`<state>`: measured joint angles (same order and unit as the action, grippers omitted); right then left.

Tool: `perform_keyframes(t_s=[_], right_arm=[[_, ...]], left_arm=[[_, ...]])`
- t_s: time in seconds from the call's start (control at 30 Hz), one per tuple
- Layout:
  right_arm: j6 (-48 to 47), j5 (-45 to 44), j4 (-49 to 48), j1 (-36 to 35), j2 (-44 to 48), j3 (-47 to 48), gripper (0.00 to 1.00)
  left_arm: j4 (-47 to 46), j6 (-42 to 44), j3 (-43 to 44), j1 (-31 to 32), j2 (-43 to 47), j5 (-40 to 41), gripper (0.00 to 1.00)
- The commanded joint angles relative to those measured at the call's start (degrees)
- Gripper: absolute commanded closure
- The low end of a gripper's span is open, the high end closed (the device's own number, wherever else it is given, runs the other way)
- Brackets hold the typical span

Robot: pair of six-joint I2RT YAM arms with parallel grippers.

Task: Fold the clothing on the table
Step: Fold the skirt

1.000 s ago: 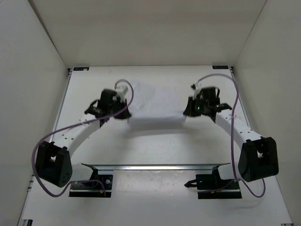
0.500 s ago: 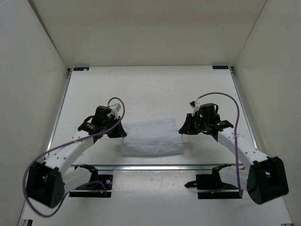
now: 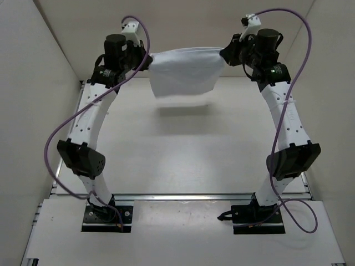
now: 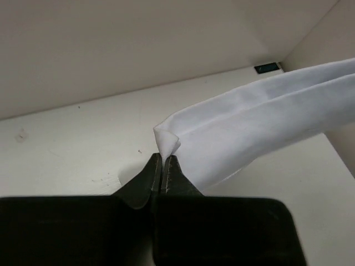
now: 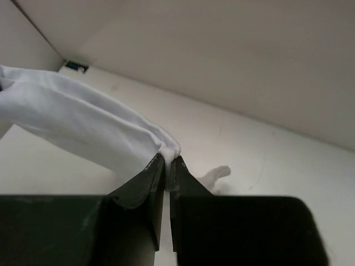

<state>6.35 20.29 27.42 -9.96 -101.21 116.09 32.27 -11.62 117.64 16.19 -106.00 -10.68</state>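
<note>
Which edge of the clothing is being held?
The upper edge of the clothing: the left gripper and right gripper pinch its two corners; the lower edge hangs free above the table.

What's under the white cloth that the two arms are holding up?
Bare table with the faint shadow of the clothing, which hangs clear of it. The far table edge and wall behind the fabric are covered.
</note>
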Motion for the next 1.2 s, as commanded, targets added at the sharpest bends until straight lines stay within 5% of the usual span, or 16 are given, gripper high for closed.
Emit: perform_keyframes(t_s=[0.0, 0.4, 0.6, 0.83, 1.17], right_arm=[[-3.44, -3.76, -1.48, 0.03, 5.91, -0.31, 1.00], [1.02, -3.77, -8.27, -2.52, 29.90, -56.57, 1.00], [12.08, -2.54, -7.73, -15.95, 42.39, -77.57, 1.00], [14.57, 2.82, -11.24, -14.48, 41.80, -83.22, 1.00], [10.01, 6.95, -18.80, -13.25, 27.13, -72.16, 1.00]], left_arm=[[-2.98, 2.91, -2.65, -1.33, 10.95, 1.97, 1.00], [-10.22, -5.94, -62.95, 6.39, 40.13, 4.08, 1.00], [-2.32, -15.34, -81.59, 10.80, 57.27, 1.54, 1.00], [-2.03, -17.39, -86.53, 6.93, 58.63, -0.58, 1.00], [-4.49, -19.41, -86.44, 3.25, 54.67, 3.56, 1.00]])
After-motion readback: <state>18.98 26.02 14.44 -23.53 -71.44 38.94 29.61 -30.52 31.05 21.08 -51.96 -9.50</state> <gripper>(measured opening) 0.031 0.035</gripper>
